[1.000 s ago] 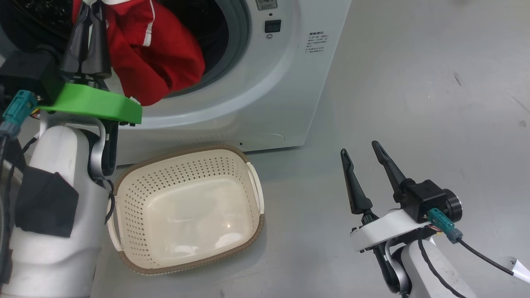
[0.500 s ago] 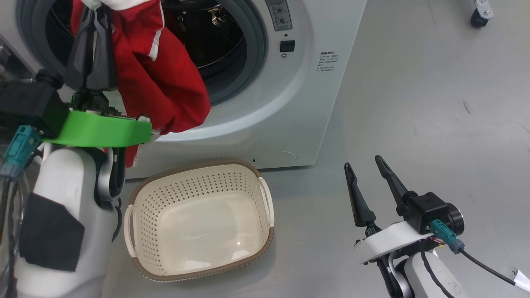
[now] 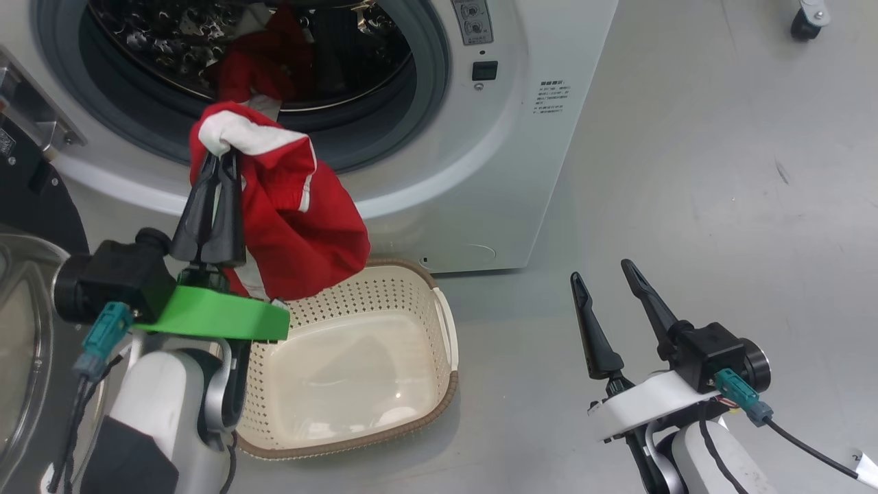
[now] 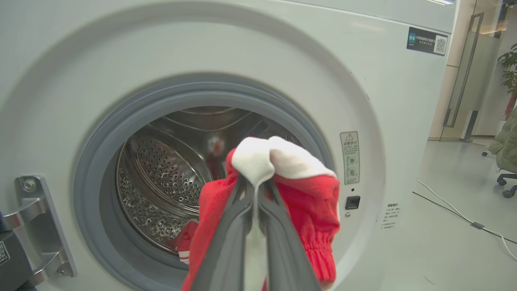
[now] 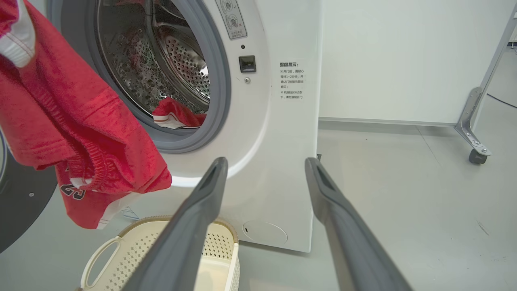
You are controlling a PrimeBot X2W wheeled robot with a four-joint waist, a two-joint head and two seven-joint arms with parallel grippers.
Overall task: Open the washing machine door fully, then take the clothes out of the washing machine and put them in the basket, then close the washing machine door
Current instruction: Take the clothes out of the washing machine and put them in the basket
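The washing machine (image 3: pixel 494 171) stands with its drum open. The washing machine door (image 3: pixel 31 206) is swung out at the left, its black rim (image 5: pixel 24 194) also showing in the right wrist view. My left gripper (image 3: pixel 219 161) is shut on a white band of one of the red clothes (image 3: pixel 295 226), which hangs in front of the lower drum rim, above the back left of the cream basket (image 3: pixel 384 302). In the left wrist view the gripper (image 4: pixel 256 184) pinches that garment (image 4: pixel 311 202). More red clothes (image 3: pixel 267 62) lie in the drum. My right gripper (image 3: pixel 603 271) is open and empty, right of the basket.
The basket has nothing in it and sits on the grey floor just in front of the machine. A wheeled metal frame leg (image 5: pixel 476 153) stands at the far right. Open floor (image 3: pixel 720 171) lies to the right of the machine.
My left gripper has pulled the red garment out of the drum mouth and down toward the basket. The head camera has shifted. The right gripper has stayed open and still.
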